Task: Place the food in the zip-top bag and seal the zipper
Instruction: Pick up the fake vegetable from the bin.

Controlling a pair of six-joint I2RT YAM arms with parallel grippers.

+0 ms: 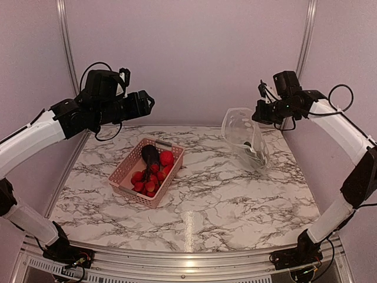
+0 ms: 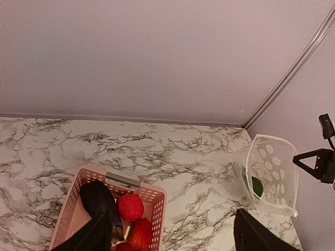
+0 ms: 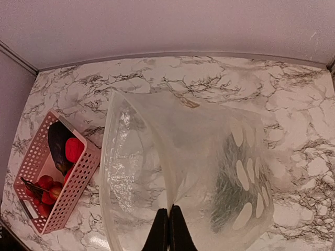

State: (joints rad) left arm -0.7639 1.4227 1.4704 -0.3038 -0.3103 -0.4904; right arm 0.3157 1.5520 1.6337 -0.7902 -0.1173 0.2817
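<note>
The clear dotted zip-top bag [image 1: 244, 138] hangs at the back right with its mouth held open toward the basket. My right gripper [image 1: 260, 115] is shut on the bag's mouth edge, its fingertips pressed together on the plastic [image 3: 168, 230]. The zipper strip [image 3: 106, 157] curves round the open mouth. A green piece [image 2: 256, 186] lies inside the bag [image 2: 272, 172]. The rest of the food sits in the pink basket [image 1: 126, 168]: the purple eggplant [image 1: 150, 155], the red tomato [image 1: 166, 157] and small red pieces [image 1: 144, 181]. My left gripper [image 1: 145, 102] is open and empty, high above the basket's far left [image 2: 175, 238].
The pink lattice basket [image 2: 155, 201] stands left of centre on the marble table [image 1: 224, 200]. The back wall and metal corner posts close in behind both arms. The basket also shows in the right wrist view [image 3: 78, 180].
</note>
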